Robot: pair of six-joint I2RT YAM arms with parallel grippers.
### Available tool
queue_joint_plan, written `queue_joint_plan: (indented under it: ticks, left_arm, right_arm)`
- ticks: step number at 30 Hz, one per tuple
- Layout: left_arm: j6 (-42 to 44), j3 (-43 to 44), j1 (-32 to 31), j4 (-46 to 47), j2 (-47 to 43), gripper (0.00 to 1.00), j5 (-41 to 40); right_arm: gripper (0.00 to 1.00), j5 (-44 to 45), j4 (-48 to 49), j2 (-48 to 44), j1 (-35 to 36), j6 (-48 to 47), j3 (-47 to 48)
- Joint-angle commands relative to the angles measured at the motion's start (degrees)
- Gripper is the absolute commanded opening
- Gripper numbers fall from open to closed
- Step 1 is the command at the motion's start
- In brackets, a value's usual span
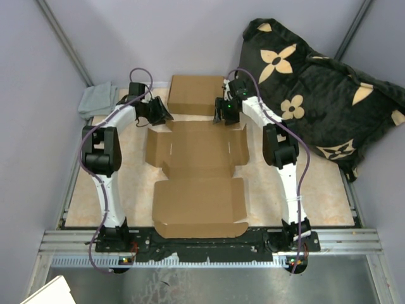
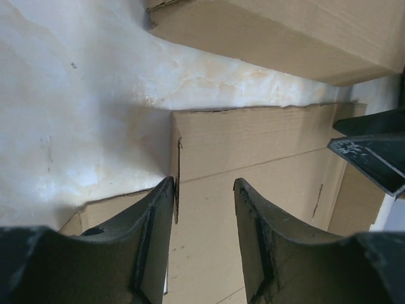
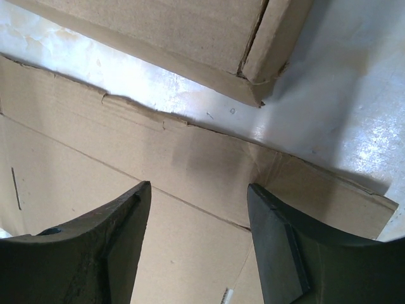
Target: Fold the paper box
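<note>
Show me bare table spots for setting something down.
Bare table lies right of the right arm, bordered by the pillow, and in a strip left of the left arm, near the grey cloth. Crowded: between flat cardboard and closed box, where left gripper and right gripper hover.

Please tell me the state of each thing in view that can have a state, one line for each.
Cardboard box blank: unfolded, lying flat.
Second cardboard box: already folded, closed, behind the blank.
Left gripper: open, above the blank's far left corner, holding nothing.
Right gripper: open, above the blank's far right edge, holding nothing.
Grey cloth: crumpled, far left.
</note>
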Motion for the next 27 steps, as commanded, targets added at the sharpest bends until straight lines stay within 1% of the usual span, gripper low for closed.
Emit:
queue_joint_plan:
  ticks: [1,4,5,7,8,9,11,16,27]
  left_arm:
    - [0.72,2.3,-0.36,-2.44,2.41,0.48,-2.17]
    - [2.02,3.06,-0.4,-4.21,2.59,0.41,-4.95]
    - [2.43,3.28,-0.44,-4.72,2.74,0.36,-5.59]
    - [3.07,3.69,-0.4,-5.31,2.73,0.19,-6.33]
    - [3.28,3.66,-0.36,-5.53,2.5,0.07,-6.69]
    - [3.44,3.4,-0.4,-5.57,2.01,0.01,-6.99]
    - [3.87,1.79,-0.36,-4.43,0.3,0.0,-7.43]
    - [4.23,-4.73,-0.39,1.27,-5.61,0.0,-7.56]
    - [4.95,-5.3,-0.35,0.09,-5.41,0.0,-5.83]
  right_arm:
    - [0.63,1.17,-0.22,-4.29,0.57,-0.21,0.78]
    - [0.63,4.81,-1.43,-5.06,0.63,0.2,1.19]
    - [0.63,6.48,-1.76,-5.41,0.67,0.38,1.15]
    - [0.64,9.82,-2.27,-6.17,0.56,1.06,1.08]
    - [0.65,11.36,-2.54,-6.54,0.49,1.33,0.91]
    - [0.66,12.97,-2.73,-6.97,0.4,1.63,0.65]
    - [0.68,14.73,-2.4,-8.03,-0.17,2.32,-0.34]
    - [0.69,15.65,-0.86,-10.37,-1.88,3.03,-3.17]
    - [0.69,13.1,-3.1,-4.91,-2.48,1.72,0.16]
